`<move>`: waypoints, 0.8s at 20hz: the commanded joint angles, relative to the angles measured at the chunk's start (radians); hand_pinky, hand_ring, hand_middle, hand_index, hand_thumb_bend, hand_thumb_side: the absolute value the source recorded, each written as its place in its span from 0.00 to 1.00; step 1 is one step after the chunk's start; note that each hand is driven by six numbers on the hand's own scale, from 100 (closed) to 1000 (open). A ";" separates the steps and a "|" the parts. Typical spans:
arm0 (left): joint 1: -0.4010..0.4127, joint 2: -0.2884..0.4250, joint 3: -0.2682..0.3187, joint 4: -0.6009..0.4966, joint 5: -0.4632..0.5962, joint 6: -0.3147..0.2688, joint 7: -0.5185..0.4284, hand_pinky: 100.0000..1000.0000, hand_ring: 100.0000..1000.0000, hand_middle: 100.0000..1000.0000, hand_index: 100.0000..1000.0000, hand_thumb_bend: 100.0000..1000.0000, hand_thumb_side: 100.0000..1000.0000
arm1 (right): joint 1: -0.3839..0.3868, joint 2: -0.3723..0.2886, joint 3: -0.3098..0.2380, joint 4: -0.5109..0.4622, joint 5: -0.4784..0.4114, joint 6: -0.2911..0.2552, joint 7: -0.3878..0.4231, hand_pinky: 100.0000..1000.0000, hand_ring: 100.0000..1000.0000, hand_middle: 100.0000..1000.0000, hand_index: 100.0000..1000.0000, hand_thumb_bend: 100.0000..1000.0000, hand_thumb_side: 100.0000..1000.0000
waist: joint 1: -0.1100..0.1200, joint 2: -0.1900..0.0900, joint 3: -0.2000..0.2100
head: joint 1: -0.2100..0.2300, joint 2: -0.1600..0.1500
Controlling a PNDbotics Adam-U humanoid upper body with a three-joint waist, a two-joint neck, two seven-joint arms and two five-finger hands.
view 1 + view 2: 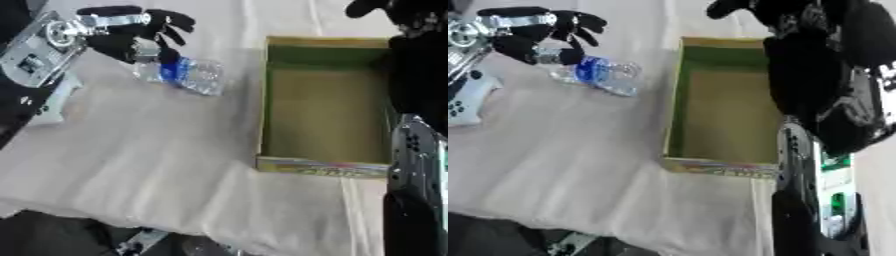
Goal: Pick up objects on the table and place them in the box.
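Note:
A clear plastic water bottle (185, 73) with a blue label lies on its side on the beige cloth, left of the box. My left hand (122, 36) hovers at the bottle's upper left end, its fingers (171, 22) spread and slightly bent over it, and its lower part touches or nearly touches the neck. The open cardboard box (262, 100) with a green-brown inside stands at the right, with nothing in it. My right hand (741, 7) shows as a dark shape at the top, beyond the box's far right corner.
A white game controller (465, 97) lies at the left edge of the cloth. My right arm (815, 90) covers the box's right side. The cloth's front edge (175, 220) drops off at the bottom.

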 commanded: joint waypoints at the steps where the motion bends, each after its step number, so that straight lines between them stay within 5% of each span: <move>1: -0.005 0.016 0.022 0.000 0.016 0.000 0.004 0.70 0.85 1.00 0.93 0.30 0.68 | -0.015 -0.002 0.006 -0.018 -0.006 0.002 0.003 0.58 0.73 0.85 0.89 0.00 1.00 | 0.004 -0.013 0.000 | -0.004 -0.004; 16: -0.069 0.002 0.039 0.067 -0.041 -0.004 -0.001 0.71 0.86 1.00 0.94 0.30 0.68 | -0.013 -0.005 0.006 -0.017 -0.008 0.003 0.009 0.58 0.73 0.85 0.88 0.00 1.00 | 0.009 -0.012 -0.009 | -0.009 -0.004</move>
